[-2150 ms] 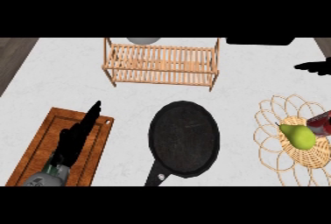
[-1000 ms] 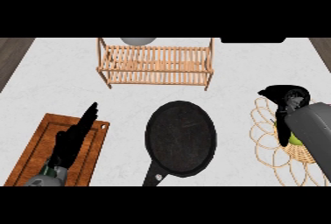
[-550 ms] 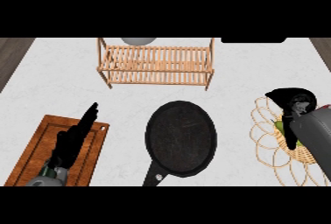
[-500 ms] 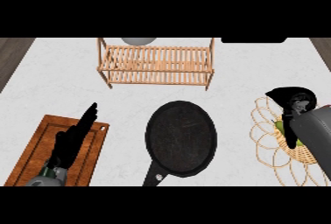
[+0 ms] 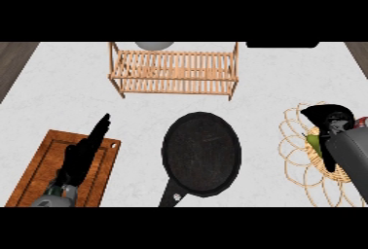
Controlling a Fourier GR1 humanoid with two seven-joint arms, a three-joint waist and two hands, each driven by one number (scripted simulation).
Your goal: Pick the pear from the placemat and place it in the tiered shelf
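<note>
A green pear (image 5: 314,142) lies on the woven wicker placemat (image 5: 296,146) at the right edge; only a sliver of it shows. My right hand (image 5: 328,119) sits over the pear with its fingers bent down around it, and the grey forearm hides most of the fruit. The wooden tiered shelf (image 5: 174,72) stands at the back middle of the counter, its slats bare. My left hand (image 5: 84,153) rests open above the wooden cutting board (image 5: 43,168) at the lower left, fingers straight.
A black frying pan (image 5: 200,153) lies in the middle of the counter, handle toward me. A grey round object (image 5: 154,44) sits behind the shelf. A small red thing (image 5: 360,120) peeks out beside my right forearm on the placemat.
My right hand came in from the right edge and lowered onto the pear on the placemat, covering it. Over the last half second it has barely moved. The left hand stayed still.
</note>
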